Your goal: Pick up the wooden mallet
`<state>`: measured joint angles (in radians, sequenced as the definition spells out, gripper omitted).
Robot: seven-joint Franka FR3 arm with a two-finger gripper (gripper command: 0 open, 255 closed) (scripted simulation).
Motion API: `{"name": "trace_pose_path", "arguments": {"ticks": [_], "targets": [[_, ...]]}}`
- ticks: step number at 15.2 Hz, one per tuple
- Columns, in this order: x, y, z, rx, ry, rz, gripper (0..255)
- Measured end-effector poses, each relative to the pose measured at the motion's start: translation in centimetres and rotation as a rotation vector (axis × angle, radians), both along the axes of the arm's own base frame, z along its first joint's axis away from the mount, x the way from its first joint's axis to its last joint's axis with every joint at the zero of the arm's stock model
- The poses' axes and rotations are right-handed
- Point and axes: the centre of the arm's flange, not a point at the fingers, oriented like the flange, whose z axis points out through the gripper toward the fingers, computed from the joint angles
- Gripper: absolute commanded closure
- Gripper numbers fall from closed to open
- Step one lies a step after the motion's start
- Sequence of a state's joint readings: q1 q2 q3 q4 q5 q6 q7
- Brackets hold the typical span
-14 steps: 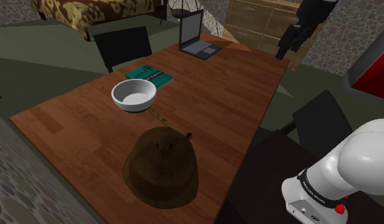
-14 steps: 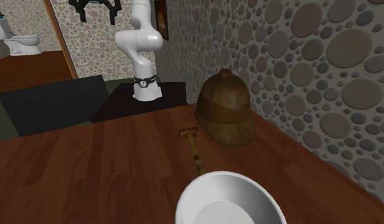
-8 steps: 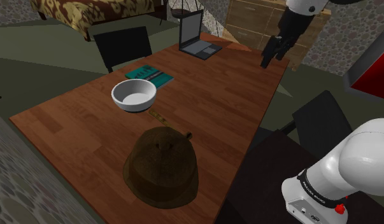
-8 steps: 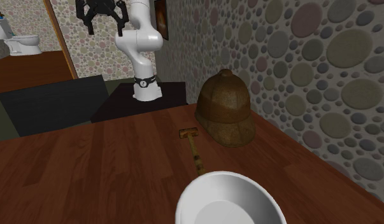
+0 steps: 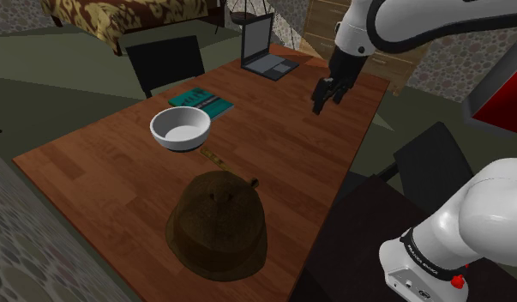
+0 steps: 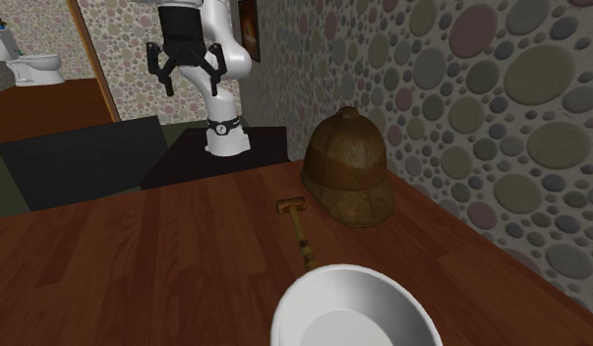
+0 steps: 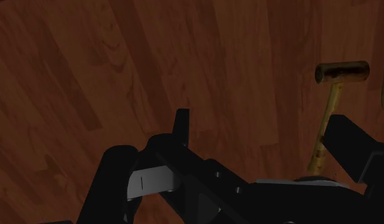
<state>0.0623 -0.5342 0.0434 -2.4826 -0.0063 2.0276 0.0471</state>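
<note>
The wooden mallet (image 6: 298, 224) lies flat on the brown wooden table (image 6: 137, 265), between a white bowl (image 6: 353, 310) and a brown pith helmet (image 6: 348, 167). Its head points to the helmet, its handle to the bowl. In the shoulder view the helmet (image 5: 218, 223) hides the middle of the mallet (image 5: 212, 156). My gripper (image 5: 325, 93) hangs open high over the table's far side, well away from the mallet. The second exterior view has the gripper (image 6: 189, 77) with its fingers spread and nothing between them. From the wrist, the mallet (image 7: 329, 108) lies ahead beside one of the fingers (image 7: 356, 146).
A white bowl (image 5: 180, 127) and a teal book (image 5: 200, 101) sit toward the shoulder view's left, and an open laptop (image 5: 263, 51) stands at the far end. Dark chairs (image 5: 166, 62) flank the table. The dark stand (image 5: 368, 240) adjoins the near edge.
The arm has swung down and toward the shoulder view's left, bringing the open gripper from beyond the table's far corner to above its surface. The mallet, bowl and helmet have not moved.
</note>
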Motion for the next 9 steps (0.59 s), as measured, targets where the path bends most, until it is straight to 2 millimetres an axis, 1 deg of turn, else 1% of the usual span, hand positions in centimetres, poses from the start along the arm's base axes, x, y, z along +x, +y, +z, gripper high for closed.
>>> {"name": "trace_pose_path", "arguments": {"ticks": [3,6,9], "targets": [[2.1,2.2,-2.5,0.016,0.007,0.011,0],[3.6,3.8,-5.3,0.031,0.014,0.020,0],[5.3,6.4,-8.0,0.047,0.021,0.031,0]]}}
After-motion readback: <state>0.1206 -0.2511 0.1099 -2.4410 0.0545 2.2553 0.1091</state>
